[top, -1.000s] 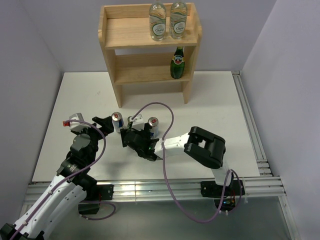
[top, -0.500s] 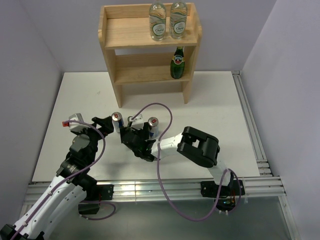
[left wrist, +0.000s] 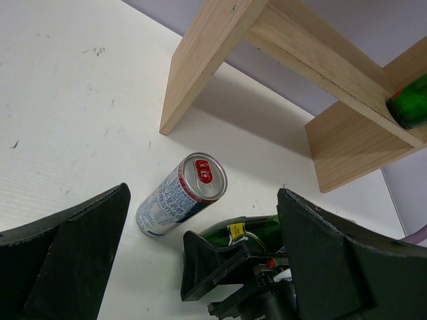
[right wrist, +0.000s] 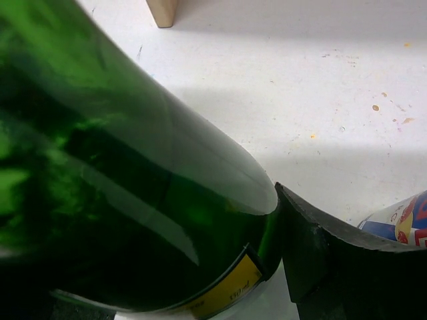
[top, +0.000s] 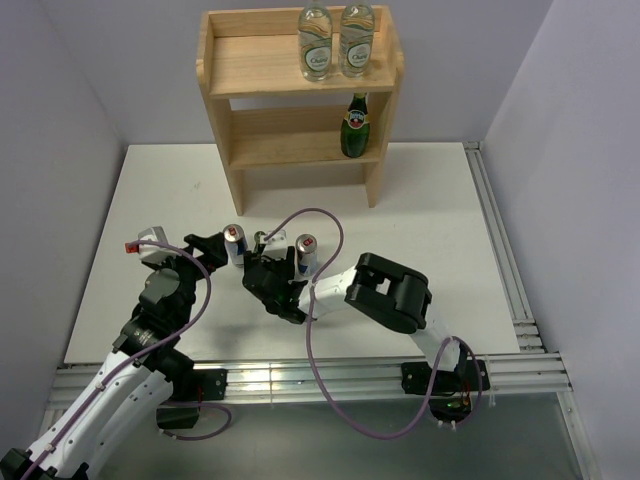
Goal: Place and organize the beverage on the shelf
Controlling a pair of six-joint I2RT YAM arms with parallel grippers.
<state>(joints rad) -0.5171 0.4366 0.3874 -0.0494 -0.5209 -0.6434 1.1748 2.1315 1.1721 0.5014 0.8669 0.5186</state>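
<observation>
**Top view:** you see two water bottles [top: 335, 40] on the top board of the shelf [top: 216, 75] and one green bottle [top: 354, 127] on its middle tier. On the table [top: 430, 220], your right gripper [top: 270, 253] clasps a second green bottle [top: 262, 239] between two cans [top: 235, 242].

**Left wrist:** your left gripper [left wrist: 202, 198], fingers [left wrist: 67, 253] spread wide, frames one can [left wrist: 172, 202].

**Right wrist:** a finger [right wrist: 313, 267] presses against the green glass.

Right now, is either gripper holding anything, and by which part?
The right gripper is closed on the green bottle, by its wide body near the label, not the neck. The left gripper is open and holds nothing.
</observation>
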